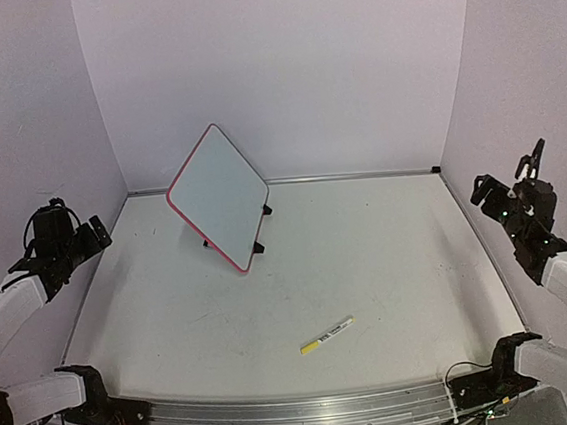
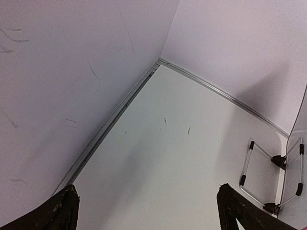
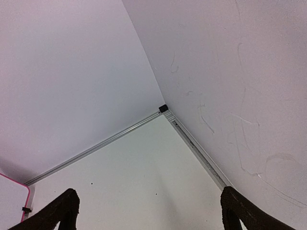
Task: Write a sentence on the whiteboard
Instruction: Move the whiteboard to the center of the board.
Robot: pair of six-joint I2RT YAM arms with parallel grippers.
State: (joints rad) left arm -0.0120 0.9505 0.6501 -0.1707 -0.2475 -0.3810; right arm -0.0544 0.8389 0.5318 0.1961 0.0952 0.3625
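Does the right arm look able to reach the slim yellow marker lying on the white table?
Probably yes: the right gripper is open and empty, and the slim yellow marker lies alone on the white table, nothing between them.

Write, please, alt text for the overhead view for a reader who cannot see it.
A red-framed whiteboard stands propped on a white table, toward the back left, with no writing visible on it. A yellow-tipped marker lies near the front edge. The left pincer and right pincer wait at the sides, both open and empty.
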